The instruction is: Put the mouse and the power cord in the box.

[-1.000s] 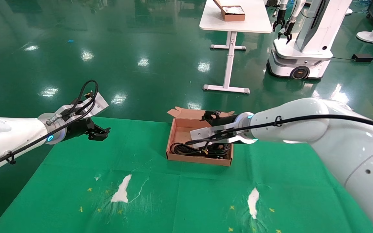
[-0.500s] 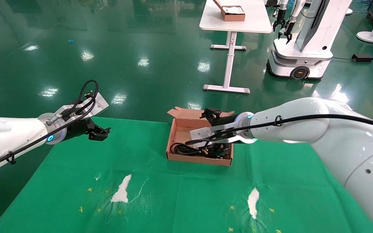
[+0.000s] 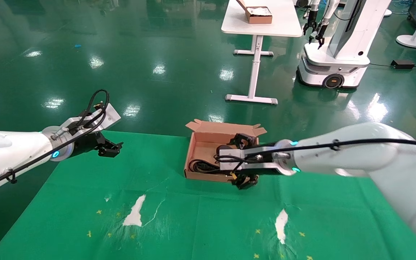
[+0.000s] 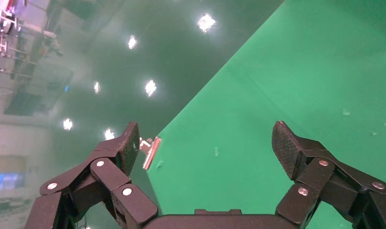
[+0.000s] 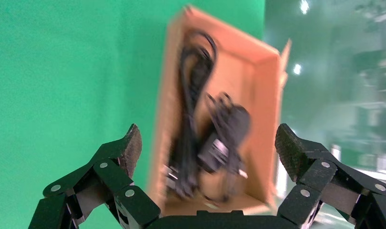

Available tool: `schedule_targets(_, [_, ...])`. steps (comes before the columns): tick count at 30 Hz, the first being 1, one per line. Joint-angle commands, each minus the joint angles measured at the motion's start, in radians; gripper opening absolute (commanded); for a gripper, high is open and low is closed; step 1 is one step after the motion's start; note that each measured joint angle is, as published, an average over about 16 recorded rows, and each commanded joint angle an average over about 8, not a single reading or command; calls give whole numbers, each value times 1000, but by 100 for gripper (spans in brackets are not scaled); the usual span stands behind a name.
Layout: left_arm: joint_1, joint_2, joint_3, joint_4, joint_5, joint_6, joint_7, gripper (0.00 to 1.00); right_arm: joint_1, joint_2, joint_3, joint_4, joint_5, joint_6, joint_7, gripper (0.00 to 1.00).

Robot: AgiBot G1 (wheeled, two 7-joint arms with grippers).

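Note:
The brown cardboard box (image 3: 208,137) stands on the green cloth, flaps on its far edge. Inside, the looped power cord (image 3: 200,167) lies along the near wall. In the right wrist view the box (image 5: 269,90) holds the power cord (image 5: 190,90) and a blurred black mouse (image 5: 234,121) beside it. My right gripper (image 3: 245,161) hovers open over the box's near right corner, holding nothing (image 5: 207,143). My left gripper (image 3: 111,148) hangs open and empty at the cloth's far left edge (image 4: 205,143).
The green cloth (image 3: 200,224) has white torn patches (image 3: 135,213) (image 3: 282,221). A metal clip (image 4: 150,151) sits on the cloth's edge near my left gripper. Far behind stand a white table (image 3: 262,25) with another box and a second robot (image 3: 332,57).
My right gripper has drawn back from above the box's far right side to its near right corner, opening wider. The left arm has not moved.

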State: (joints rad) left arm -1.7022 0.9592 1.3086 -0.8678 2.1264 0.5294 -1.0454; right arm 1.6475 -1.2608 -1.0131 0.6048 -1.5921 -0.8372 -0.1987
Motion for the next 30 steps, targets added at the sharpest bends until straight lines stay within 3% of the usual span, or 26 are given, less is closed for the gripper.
schedule_targets(1, [-3, 2, 5, 2, 6, -4, -4, 100, -22, 25, 28, 26, 33, -25, 15, 100])
schedule_targets(6, [30, -16, -48, -19, -66, 45, 40, 100, -77, 88, 99, 92, 117, -89, 52, 100])
schedule_targets(30, [284, -158, -466, -188, -632, 437, 389, 100, -345, 391, 442, 409, 519, -397, 233, 100])
